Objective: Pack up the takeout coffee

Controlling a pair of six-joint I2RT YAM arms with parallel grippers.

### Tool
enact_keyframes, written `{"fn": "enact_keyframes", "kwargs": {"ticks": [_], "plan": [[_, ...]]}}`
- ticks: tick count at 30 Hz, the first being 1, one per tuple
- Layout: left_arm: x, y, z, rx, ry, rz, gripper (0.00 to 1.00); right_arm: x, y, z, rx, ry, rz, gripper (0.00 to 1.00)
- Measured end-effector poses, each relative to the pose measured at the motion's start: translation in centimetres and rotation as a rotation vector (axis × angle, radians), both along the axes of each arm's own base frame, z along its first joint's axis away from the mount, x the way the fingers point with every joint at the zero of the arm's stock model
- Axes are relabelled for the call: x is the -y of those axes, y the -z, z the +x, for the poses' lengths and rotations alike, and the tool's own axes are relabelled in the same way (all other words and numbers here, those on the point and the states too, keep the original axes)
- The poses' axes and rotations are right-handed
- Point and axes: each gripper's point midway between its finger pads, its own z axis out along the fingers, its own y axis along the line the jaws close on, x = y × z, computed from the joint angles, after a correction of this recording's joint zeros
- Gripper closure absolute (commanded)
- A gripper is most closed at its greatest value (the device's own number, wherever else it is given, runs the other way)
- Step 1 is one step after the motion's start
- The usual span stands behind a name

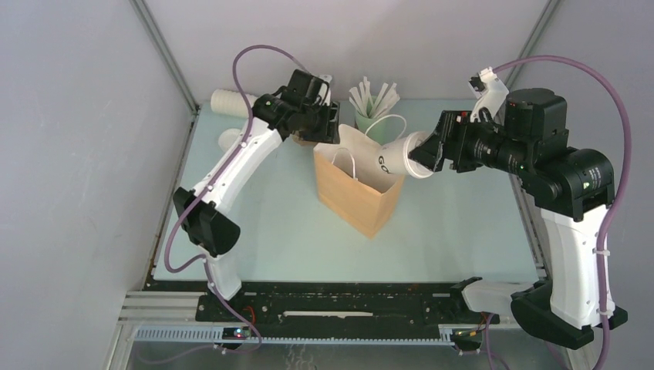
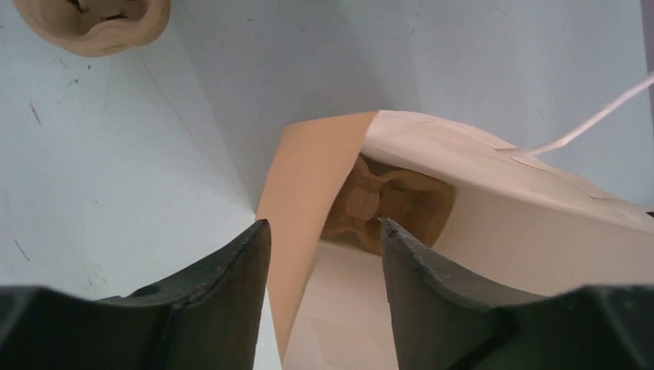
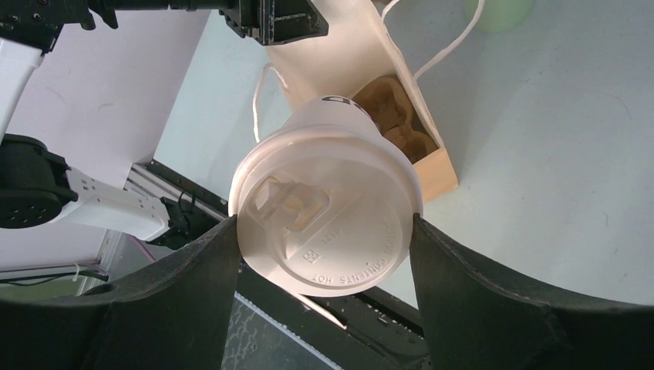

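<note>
Over the pale table, right jaws grip the cup; left jaws gape astride the bag.

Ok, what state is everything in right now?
takeout coffee: lidded, tipped sideways, base at the bag's mouth.
paper bag: upright, open.
pulp carrier: inside the bag.
right gripper: shut on the coffee.
left gripper: astride the bag's rim, grip unclear.
</note>
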Motion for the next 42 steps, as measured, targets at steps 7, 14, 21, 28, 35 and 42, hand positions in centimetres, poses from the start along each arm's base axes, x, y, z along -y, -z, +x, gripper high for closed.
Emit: {"fn": "enact_keyframes", "kwargs": {"ticks": [7,14,21,28,35,42], "plan": [[0.6,0.0,-0.1,0.030,0.039,0.034,0.56,0.3,-0.2,-0.1,0.010,0.006,-0.001,0.44],[1.8,1.5,0.9,0.042,0.055,0.079,0.70,0.3,-0.1,-0.1,0.015,0.002,-0.007,0.44],[2.0,2.1,1.7,0.076,0.051,0.130,1.00,0.1,0.5,-0.1,-0.001,-0.012,-0.015,0.46],[1.8,-0.3,0.8,0.218,0.053,0.142,1.00,-0.8,1.7,-0.3,-0.013,-0.074,-0.052,0.48],[-1.2,-3.5,-5.9,0.409,0.020,-0.002,1.00,-4.4,1.5,-2.2,0.109,-0.264,-0.127,0.50],[-2.6,-1.6,-9.6,0.565,-0.060,-0.144,1.00,-7.4,3.7,-4.0,0.248,-0.432,-0.296,0.50]]}}
